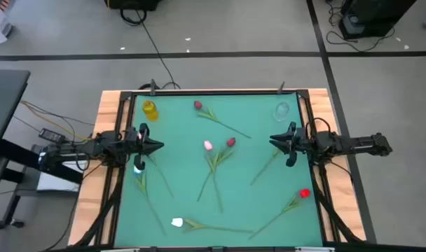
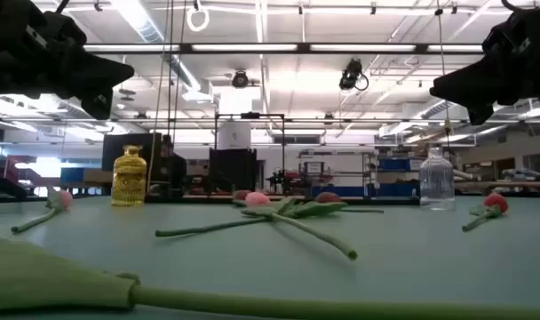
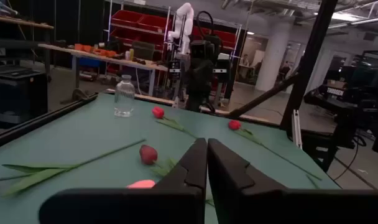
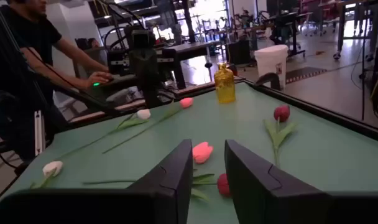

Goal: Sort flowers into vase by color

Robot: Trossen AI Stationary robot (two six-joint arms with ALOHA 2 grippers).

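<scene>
Several tulips lie flat on the green table. A dark red one (image 1: 197, 106) lies by the far edge. A pink one (image 1: 208, 145) and a dark red one (image 1: 230, 142) cross stems at the middle. A bright red one (image 1: 304, 194) lies near right and a white one (image 1: 176, 222) near the front edge. Pink (image 4: 186, 102) and white (image 4: 143, 114) heads lie below the left arm. The yellow vase (image 1: 149, 110) and the clear vase (image 1: 282, 110) stand upright at the far corners. My left gripper (image 1: 159, 147) hovers shut at the left side. My right gripper (image 1: 272, 140) hovers open at the right side.
Wooden rails (image 1: 108, 126) frame the table on the left and right. Both grippers hang well above the tabletop, the left (image 2: 128, 71) and the right (image 2: 434, 89). A long stem (image 1: 265, 168) runs out from under the right gripper. A person (image 4: 33, 37) stands beyond the table's left side.
</scene>
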